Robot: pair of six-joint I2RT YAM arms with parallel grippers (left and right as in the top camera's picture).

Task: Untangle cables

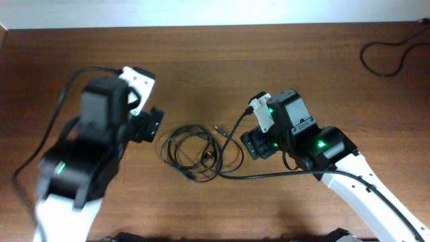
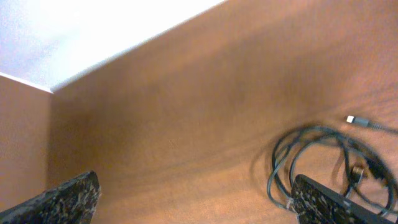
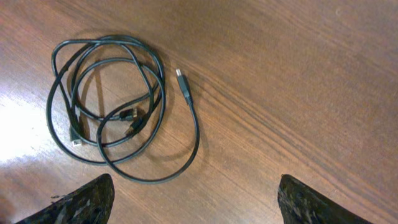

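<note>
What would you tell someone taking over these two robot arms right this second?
Left gripper: open, empty, beside the bundle.
Right gripper: open, empty, on the bundle's other side.
The thin black cords lie in a loose coiled bundle on the brown wooden table between the arms, with one plug end sticking out.
Done: nothing visibly separated.
Left: grip the cords and pull them apart.

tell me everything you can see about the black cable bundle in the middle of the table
The cable bundle is thin, glossy black cord, wound in several loose overlapping loops. Small plugs sit tangled among them. One end trails out of the coil and curves round to a free plug lying apart from the loops. It lies flat on the wooden table, with nothing gripping it.
</note>
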